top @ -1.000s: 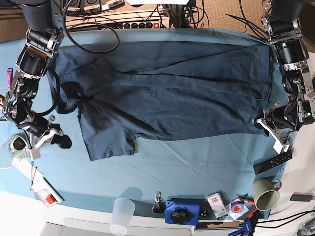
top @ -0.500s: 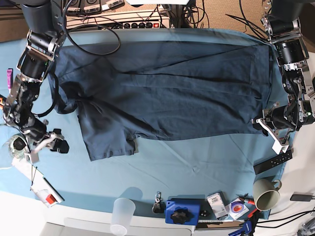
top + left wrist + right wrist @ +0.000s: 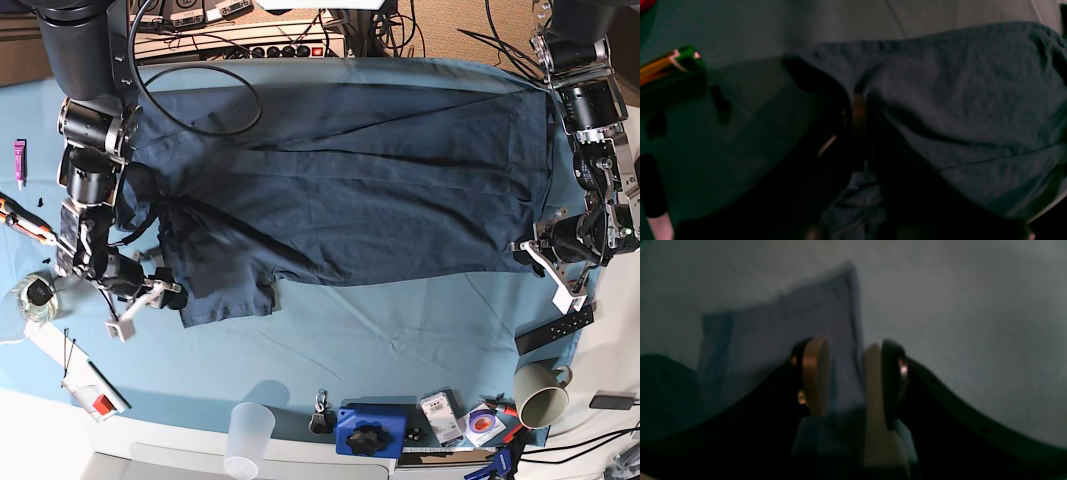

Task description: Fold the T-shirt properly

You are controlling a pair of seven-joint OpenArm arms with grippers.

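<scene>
- Sky-blue table cloth (image 3: 400,330): we see the T-shirt (image 3: 340,180) spread flat across it.
- Right gripper (image 3: 155,292): since a second ago it has come down from above bare cloth to the near sleeve; jaws parted, fabric between them.
- Left gripper (image 3: 530,255): unmoved, clenched on the hem corner.
- Both corners nearly secured; we judge folding imminent.

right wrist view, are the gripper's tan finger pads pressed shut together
No, the right gripper has a clear gap between its pads, with the dark navy-blue T-shirt edge showing behind them.
</scene>
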